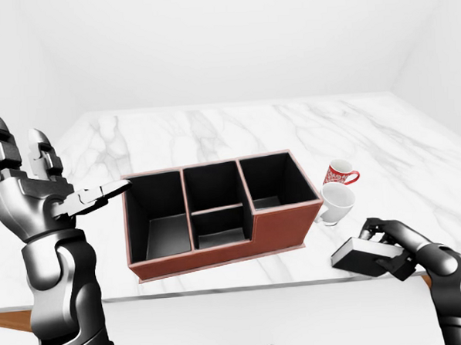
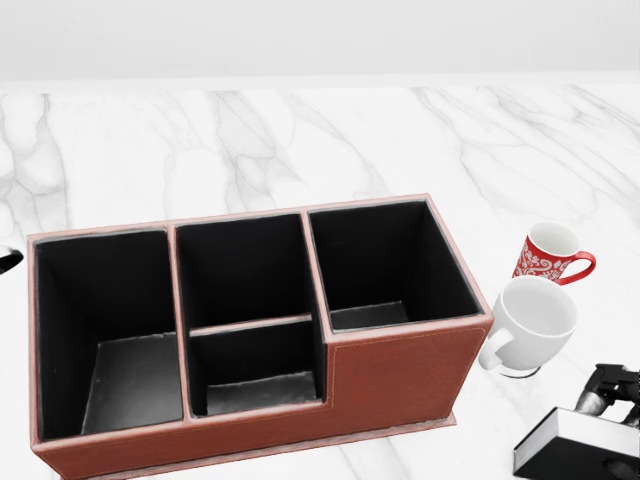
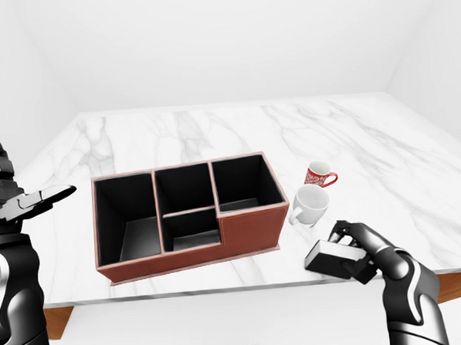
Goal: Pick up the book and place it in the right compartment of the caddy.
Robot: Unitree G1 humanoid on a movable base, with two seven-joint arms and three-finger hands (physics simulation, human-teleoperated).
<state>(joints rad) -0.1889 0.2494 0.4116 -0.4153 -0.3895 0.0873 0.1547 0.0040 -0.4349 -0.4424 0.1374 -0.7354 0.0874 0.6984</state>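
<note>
Right hand (image 1: 397,245) fingers wrapped round book (image 1: 366,256); could bump white mug (image 1: 336,203) at 11 o'clock, tipping it; left hand (image 1: 38,186) open.

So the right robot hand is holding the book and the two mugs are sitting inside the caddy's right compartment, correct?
Not quite. The right robot hand does hold the book, but the two mugs stand on the table beside the caddy, not inside it. The head view shows the right compartment empty.

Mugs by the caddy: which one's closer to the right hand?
The plain white mug. It stands just below the red patterned mug in the head view, nearer the right hand that grips the book.
</note>
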